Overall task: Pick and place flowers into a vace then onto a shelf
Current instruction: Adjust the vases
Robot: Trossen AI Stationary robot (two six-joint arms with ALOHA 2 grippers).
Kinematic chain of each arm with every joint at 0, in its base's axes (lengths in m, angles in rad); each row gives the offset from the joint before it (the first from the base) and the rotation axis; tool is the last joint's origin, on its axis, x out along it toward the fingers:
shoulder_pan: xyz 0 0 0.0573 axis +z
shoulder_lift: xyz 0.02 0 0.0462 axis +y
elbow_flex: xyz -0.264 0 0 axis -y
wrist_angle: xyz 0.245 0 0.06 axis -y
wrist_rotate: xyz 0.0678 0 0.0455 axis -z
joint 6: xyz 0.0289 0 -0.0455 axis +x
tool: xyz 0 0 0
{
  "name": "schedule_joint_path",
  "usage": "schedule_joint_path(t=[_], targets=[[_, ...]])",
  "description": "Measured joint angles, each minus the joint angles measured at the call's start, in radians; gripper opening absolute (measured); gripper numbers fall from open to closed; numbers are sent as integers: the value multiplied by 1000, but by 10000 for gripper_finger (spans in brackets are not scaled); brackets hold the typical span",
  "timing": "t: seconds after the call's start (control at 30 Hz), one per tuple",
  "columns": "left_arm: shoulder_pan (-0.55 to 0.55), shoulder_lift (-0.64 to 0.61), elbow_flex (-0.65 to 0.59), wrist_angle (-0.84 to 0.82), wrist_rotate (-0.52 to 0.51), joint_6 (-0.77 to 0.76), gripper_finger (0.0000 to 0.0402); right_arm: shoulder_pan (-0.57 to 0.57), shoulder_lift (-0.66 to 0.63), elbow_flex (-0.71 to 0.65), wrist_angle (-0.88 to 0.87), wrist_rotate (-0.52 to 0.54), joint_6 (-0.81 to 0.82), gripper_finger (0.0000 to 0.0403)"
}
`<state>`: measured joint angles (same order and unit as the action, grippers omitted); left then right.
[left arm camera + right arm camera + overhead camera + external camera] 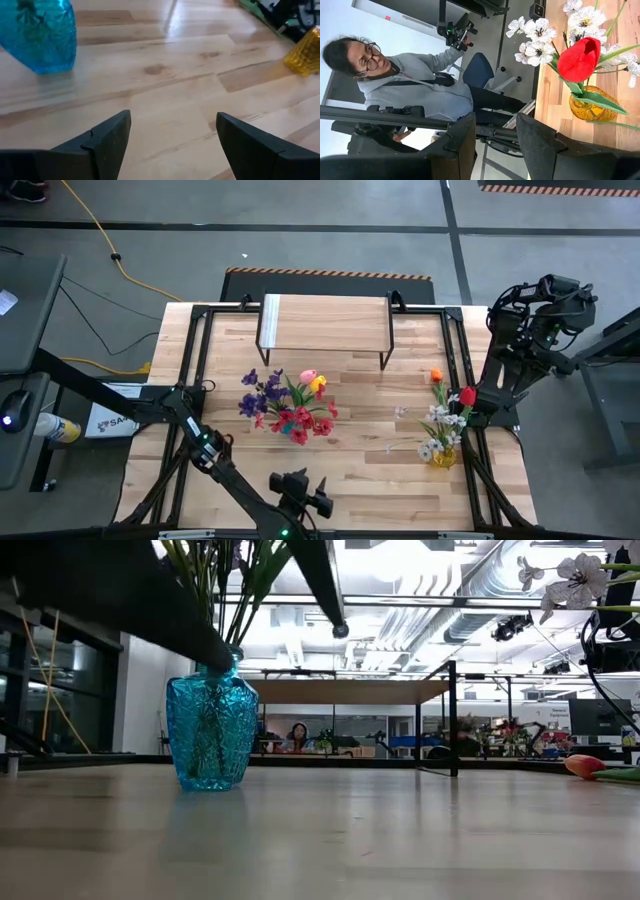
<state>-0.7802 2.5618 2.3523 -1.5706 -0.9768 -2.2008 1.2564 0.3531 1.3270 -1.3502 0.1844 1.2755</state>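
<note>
Left gripper (172, 137) hangs released low over the bare table (165, 80) at lower centre; right gripper (495, 132), also unclenched, hovers at the right edge.

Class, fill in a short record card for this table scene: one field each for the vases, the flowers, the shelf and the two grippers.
Blue vase: blue vase stands upright on the table, holding a mixed bunch of flowers
Yellow vase: yellow vase upright near the table's right edge, holding a red tulip and white blooms
Shelf: shelf at the far side, nothing on it
Left gripper: left gripper open, low over bare wood
Right gripper: right gripper open, empty, beside the yellow vase
</note>
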Motion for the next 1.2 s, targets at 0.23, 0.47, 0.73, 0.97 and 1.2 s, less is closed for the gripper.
schedule_joint_path(t=[0.23, 0.47, 0.73, 0.97, 1.2], targets=[[80, 0, -41, 0, 5, 29, 326, 0, 0, 0, 0, 4, -1, 133], [136, 1, -86, 0, 17, 46, 326, 0, 0, 0, 0, -5, -1, 133], [160, 1, -141, 0, 26, 28, 326, 0, 0, 0, 0, -10, -1, 133], [173, 1, -185, 0, 26, -8, 326, 0, 0, 0, 0, -7, -1, 133], [200, 1, -187, 0, 0, -8, 326, 0, 0, 0, 0, 11, -1, 133]])
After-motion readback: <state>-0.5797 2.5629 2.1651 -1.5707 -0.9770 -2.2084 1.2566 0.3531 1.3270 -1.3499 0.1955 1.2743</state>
